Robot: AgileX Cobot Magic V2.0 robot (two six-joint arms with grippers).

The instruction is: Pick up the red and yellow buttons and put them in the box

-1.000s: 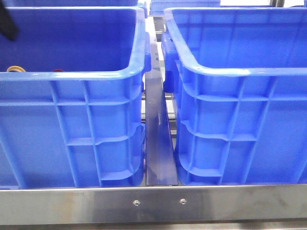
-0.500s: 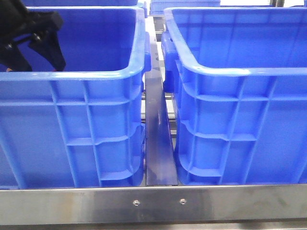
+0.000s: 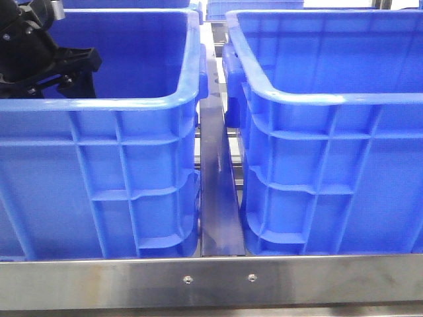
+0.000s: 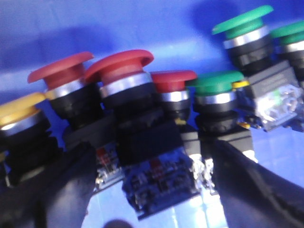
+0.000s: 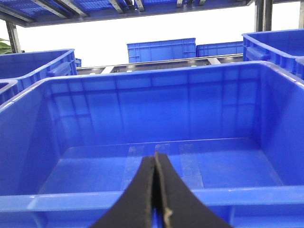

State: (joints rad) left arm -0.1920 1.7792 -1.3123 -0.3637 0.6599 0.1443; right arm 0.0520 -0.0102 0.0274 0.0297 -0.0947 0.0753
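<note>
In the left wrist view, several mushroom-cap buttons lie in a heap on the blue crate floor. Three are red (image 4: 121, 64) (image 4: 59, 71) (image 4: 172, 80), one yellow button (image 4: 16, 110) lies at the edge, and there are green ones (image 4: 214, 83). My left gripper (image 4: 152, 190) is open, its dark fingers (image 4: 61, 190) on either side of the middle red button's black body. In the front view the left gripper (image 3: 63, 86) reaches down into the left crate (image 3: 132, 105) and the buttons are hidden. My right gripper (image 5: 156, 159) is shut and empty, in front of an empty blue crate (image 5: 156, 199).
A second blue crate (image 3: 317, 99) stands to the right of the left one, with a narrow metal gap (image 3: 217, 198) between them. A steel rail (image 3: 211, 281) runs along the front. More blue crates (image 5: 161, 50) stand further back.
My left gripper has come in from the left and gone down into the left crate, covering the yellow and red caps that showed at its near rim.
</note>
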